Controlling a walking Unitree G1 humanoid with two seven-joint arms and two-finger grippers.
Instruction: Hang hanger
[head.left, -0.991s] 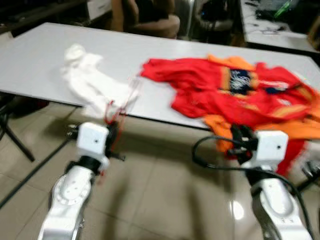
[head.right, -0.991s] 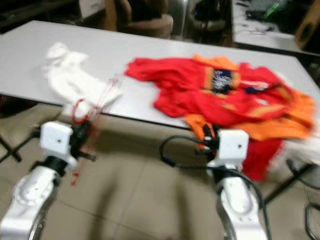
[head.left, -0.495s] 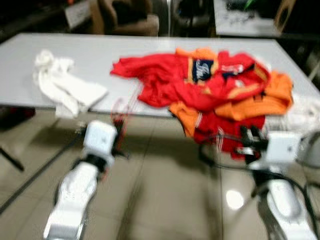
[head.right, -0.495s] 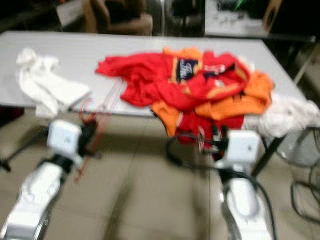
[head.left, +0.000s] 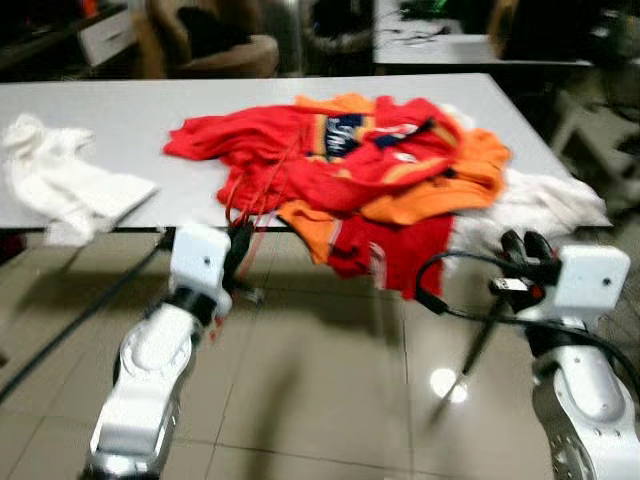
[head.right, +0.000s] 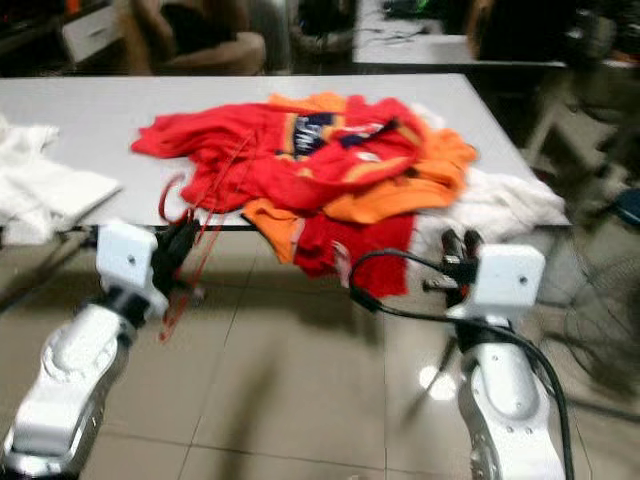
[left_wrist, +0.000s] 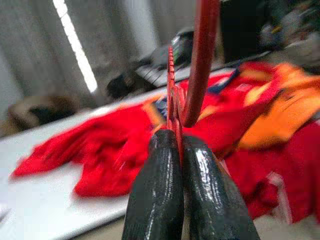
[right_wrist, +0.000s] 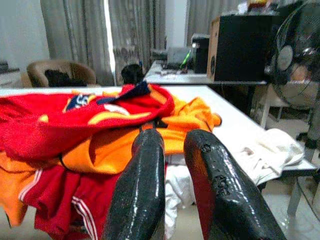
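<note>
Before the white table, the left gripper pinches a thin red hanger between its closed fingers, above the height of the tabletop. Red and orange clothes lie heaped on the tabletop and spill over its edge. Right gripper hangs empty above table height, its fingers slightly parted.

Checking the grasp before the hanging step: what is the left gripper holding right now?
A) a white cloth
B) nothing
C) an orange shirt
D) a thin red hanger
D: in the left wrist view the left gripper's black fingers are pressed together on the thin red hanger.
</note>
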